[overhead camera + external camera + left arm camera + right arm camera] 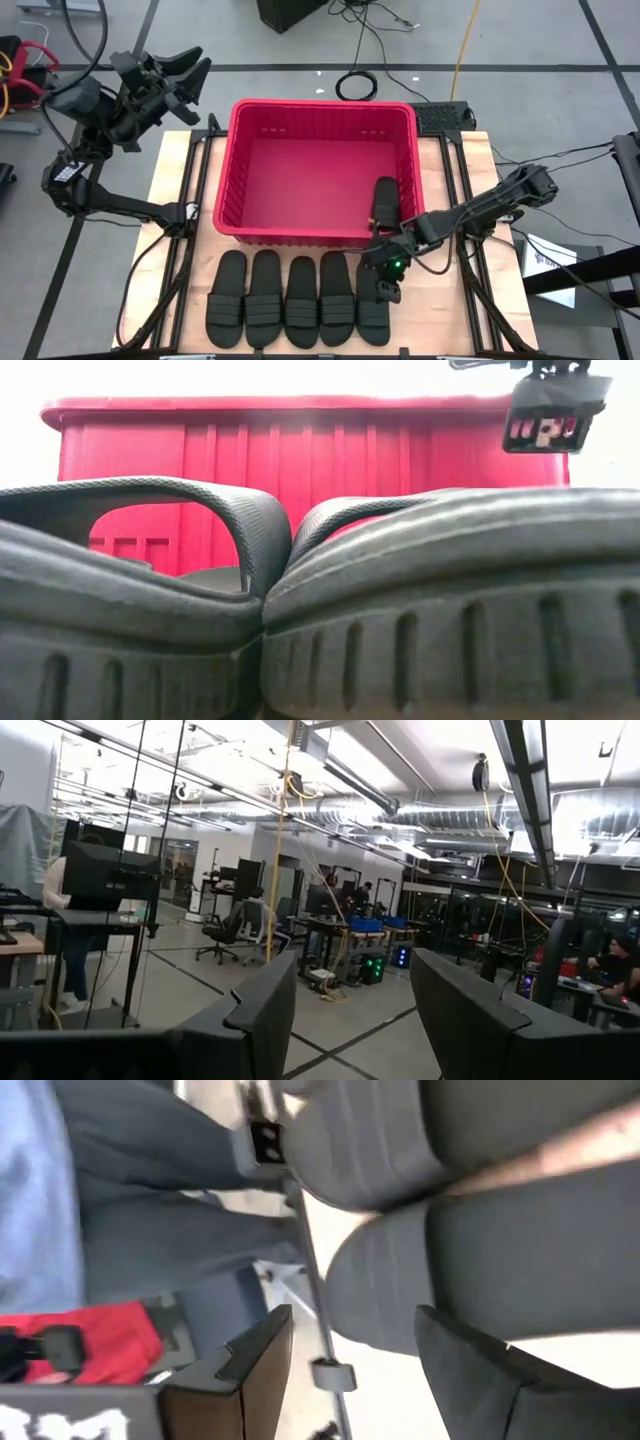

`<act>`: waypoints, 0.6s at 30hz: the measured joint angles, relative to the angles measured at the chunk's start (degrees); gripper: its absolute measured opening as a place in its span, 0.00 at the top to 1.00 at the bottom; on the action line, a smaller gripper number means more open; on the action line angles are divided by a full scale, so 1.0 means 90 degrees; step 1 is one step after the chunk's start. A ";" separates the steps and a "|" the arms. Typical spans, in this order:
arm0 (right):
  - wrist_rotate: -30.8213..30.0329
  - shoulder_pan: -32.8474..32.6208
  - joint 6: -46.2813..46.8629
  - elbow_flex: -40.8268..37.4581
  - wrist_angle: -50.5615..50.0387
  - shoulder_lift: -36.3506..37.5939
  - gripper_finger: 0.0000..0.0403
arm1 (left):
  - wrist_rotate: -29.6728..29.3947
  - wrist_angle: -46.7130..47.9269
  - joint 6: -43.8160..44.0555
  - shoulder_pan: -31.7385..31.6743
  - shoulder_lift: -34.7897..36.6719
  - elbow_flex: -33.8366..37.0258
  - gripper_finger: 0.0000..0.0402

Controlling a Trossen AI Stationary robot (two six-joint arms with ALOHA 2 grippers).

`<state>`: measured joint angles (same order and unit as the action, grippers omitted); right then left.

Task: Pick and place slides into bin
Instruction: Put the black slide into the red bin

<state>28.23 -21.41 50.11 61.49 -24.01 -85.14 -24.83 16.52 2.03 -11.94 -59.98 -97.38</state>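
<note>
The bin point(322, 170) sat just beyond the right gripper point(388, 290), on the far side of the near wall that the right arm reached alongside. It held 1 of the slides point(384, 201), lying by its right-hand wall, close behind that claw. So 1 of 6 looked placed, and 5 remained.

Those 5 slides point(297, 299) lay in a row on the table point(500, 290) in front of the bin, side by side and touching or nearly so. The rightmost one point(373, 318) was directly under the right gripper; the other 4 stretched away to its left.

The right gripper hung low over that rightmost slide. Its fingers point(480, 1370) stood well apart with nothing between them, and dark sole material showed just past them in the right wrist view. By my judgement it was lined up for the 2nd pick, not yet gripping.

The left gripper point(170, 80) waited raised off the table's far left corner, well apart from the slides, its claw wide and empty, facing the room.
</note>
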 joint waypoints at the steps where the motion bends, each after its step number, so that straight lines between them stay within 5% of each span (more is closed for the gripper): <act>1: -0.0053 -0.0016 -0.0014 -0.0005 -0.0088 -0.0012 0.50 | 0.0029 -0.0001 0.0005 0.0002 -0.0006 0.0000 0.50; 9: -0.0300 -0.0035 0.0116 -0.0437 0.0005 -0.0010 0.51 | 0.0099 -0.0011 0.0099 0.0002 -0.0088 0.0000 0.50; 18: 0.0167 -0.0142 0.0903 -0.1448 0.1811 0.0031 0.57 | 0.0100 -0.0033 0.0110 -0.0001 -0.0086 0.0000 0.50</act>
<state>29.74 -22.69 58.23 48.47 -7.71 -84.86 -23.92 16.23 3.02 -11.94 -60.75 -97.38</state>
